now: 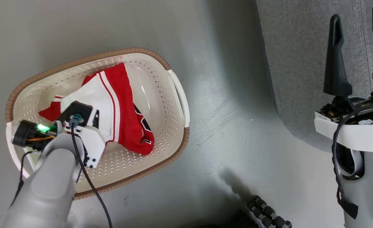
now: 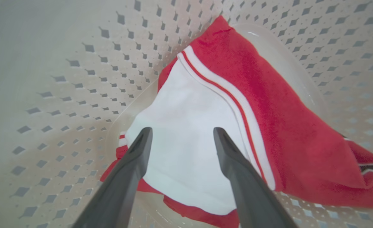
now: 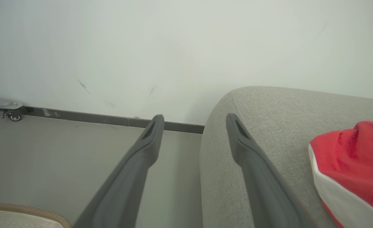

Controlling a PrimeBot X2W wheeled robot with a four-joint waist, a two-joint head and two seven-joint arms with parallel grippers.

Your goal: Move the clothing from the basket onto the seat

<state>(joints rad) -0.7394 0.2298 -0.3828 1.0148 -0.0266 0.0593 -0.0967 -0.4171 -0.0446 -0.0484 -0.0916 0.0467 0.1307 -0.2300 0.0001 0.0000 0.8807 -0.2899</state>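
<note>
**A:** Where is the clothing (image 1: 120,104)?

**B:** Down in the basket (image 1: 88,60), which stands on the floor (image 1: 230,126) well to the left of the seat (image 1: 294,63). It is a red heap with a broad white panel (image 2: 183,164). Whether it is 1 piece or 2 folded together I cannot tell. Another red-and-white piece (image 3: 354,152) lies on the seat cushion.

**A:** And the claws?

**B:** Both wide, both holding nothing. The left gripper (image 2: 182,131) hangs inside the basket, straight over the white panel. Whether the tips touch the cloth I cannot tell. The right gripper (image 1: 357,14) is over the edge of the seat, well apart from the basket.

**A:** So which arm takes it?

**B:** The left, I'd judge, as it's far nearer. The cloth lies directly ahead of its fingers. The heap's long axis follows the red stripe (image 2: 235,102), slanting from the far wall of the basket toward the wrist view's lower right, so the jaws stand askew to it rather than square across.

**A:** What does that ask of the next move?

**B:** Probably a short push onward into the white panel, then closing. Soft cloth should bunch between the fingers, so the slant matters little. The risk is pinching only a thin top fold and it slipping on the lift toward the seat
</note>
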